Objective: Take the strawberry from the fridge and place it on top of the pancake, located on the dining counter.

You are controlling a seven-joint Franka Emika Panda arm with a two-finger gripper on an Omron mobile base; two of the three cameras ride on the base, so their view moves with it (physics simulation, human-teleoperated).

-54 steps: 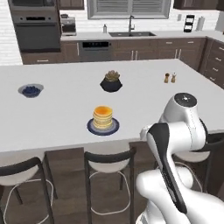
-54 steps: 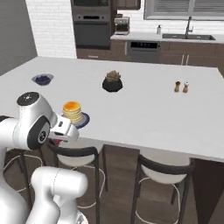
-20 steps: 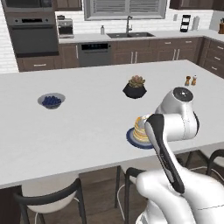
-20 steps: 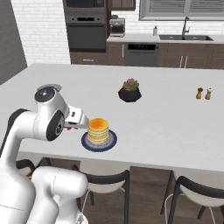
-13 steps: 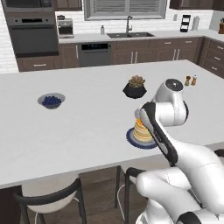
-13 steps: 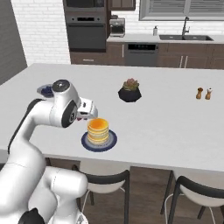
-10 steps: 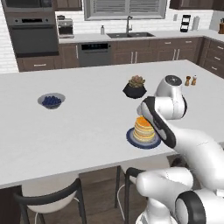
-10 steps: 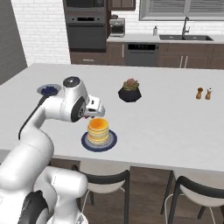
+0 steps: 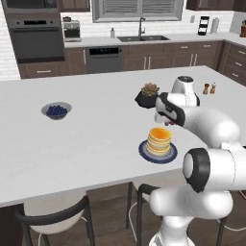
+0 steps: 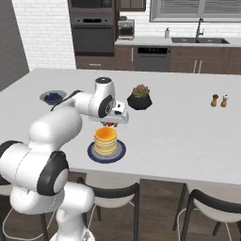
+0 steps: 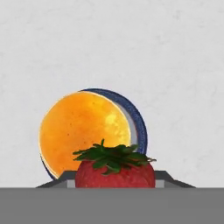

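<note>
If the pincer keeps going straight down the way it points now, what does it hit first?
Most likely the pancake stack on its blue plate. The pincer, holding the strawberry, hangs just above it, though the stack sits slightly off-centre in the hand view, so it may meet the near edge.

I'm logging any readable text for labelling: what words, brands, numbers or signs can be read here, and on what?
None: no readable text stands anywhere.
The strawberry, pancake and its plate are unmarked.
The dining counter is plain white.
The oven and salt and pepper shakers are too small to show any lettering.
</note>
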